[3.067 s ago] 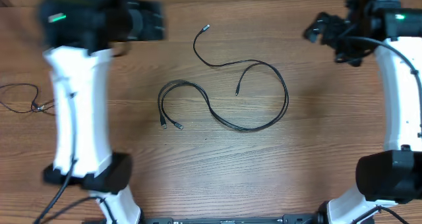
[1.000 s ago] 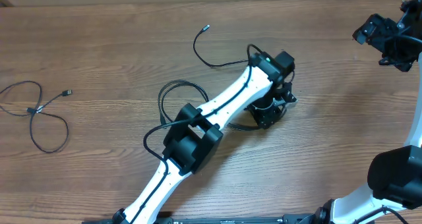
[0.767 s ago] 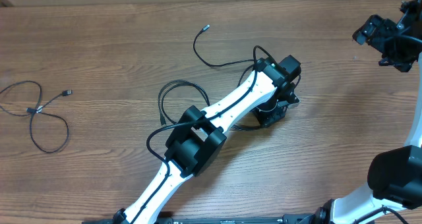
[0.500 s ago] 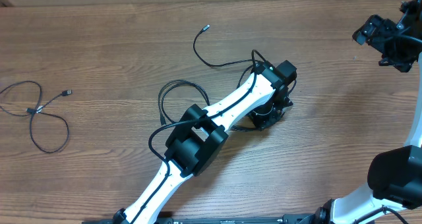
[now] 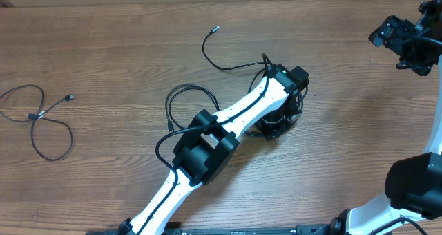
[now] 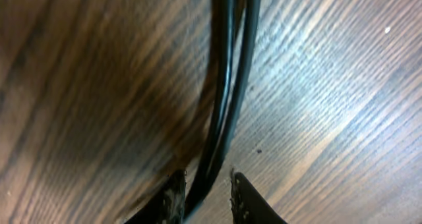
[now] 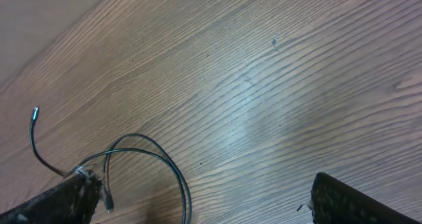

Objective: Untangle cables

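left gripper (image 6: 204, 197): fingertips astride two strands of the cables (image 6: 227, 85), gap narrow, cannot tell if pinched | cables: looped mid-way across the table (image 5: 345, 124) | step: seat strands deep, lift slowly so loops don't cinch | right gripper (image 7: 201, 191): jaws wide, empty, far corner

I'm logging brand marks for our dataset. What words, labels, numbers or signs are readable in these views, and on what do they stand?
None: no readable words, labels, numbers or signs show on the cables, the left arm, the right arm or the table in any view.
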Controlling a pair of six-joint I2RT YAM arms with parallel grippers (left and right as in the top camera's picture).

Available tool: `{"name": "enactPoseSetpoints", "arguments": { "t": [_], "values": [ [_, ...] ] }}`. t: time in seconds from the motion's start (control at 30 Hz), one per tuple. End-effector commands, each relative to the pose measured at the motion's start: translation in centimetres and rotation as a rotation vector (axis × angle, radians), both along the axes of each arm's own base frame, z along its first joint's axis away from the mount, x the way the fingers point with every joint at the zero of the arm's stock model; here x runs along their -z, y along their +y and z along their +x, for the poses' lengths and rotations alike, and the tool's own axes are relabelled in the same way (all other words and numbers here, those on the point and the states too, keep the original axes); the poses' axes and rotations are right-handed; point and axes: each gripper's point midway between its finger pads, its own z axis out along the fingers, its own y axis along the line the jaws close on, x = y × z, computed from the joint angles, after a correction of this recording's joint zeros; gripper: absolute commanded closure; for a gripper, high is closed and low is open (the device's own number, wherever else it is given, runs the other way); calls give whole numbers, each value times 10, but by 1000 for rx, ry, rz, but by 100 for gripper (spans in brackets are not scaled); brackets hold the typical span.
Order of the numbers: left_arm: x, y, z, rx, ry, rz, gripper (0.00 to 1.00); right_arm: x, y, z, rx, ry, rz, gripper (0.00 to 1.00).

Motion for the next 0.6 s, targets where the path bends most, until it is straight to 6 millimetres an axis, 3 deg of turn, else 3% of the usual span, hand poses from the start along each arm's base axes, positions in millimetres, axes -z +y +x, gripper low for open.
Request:
{"name": "enactPoseSetpoints", "arguments": {
  "t": [0.0,0.13,0.23,0.3,0.47,0.57],
  "values": [
    [-3,-10,-1,-1,-20,-8,77,-2,0,5,-8,-13,8,0],
    [-13,-17,5,-20,-43,-31,88,-3,5,6,-22,-22,39,0],
    [-32,-22,17,-47,-83,-61,96,-5,12,7,-41,-34,75,0],
    [-47,-26,26,-63,-108,-90,96,-5,15,7,-47,-35,87,0],
    [-57,-26,34,-75,-123,-112,82,-4,15,4,-46,-21,91,0],
    [-51,-27,23,-16,-69,-131,64,-3,16,2,-50,-11,92,0]
  ]
}}
